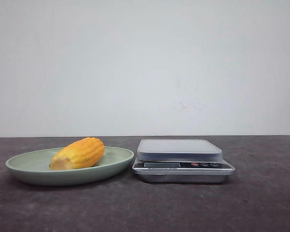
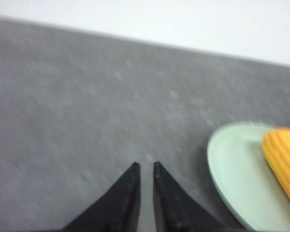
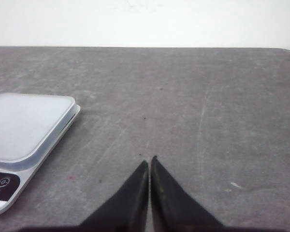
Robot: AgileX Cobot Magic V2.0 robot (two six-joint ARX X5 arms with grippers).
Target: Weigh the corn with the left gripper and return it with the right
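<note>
The corn, a stubby yellow-orange cob with its pale cut end to the left, lies on a pale green plate at the left of the table. In the left wrist view the corn and the plate show beside my left gripper. Its black fingers stand a narrow gap apart, empty, over bare table short of the plate. My right gripper is shut and empty over bare table beside the scale. Neither gripper shows in the front view.
A silver kitchen scale with a flat empty platform stands just right of the plate. The dark grey tabletop runs back to a white wall. The left wrist view is blurred.
</note>
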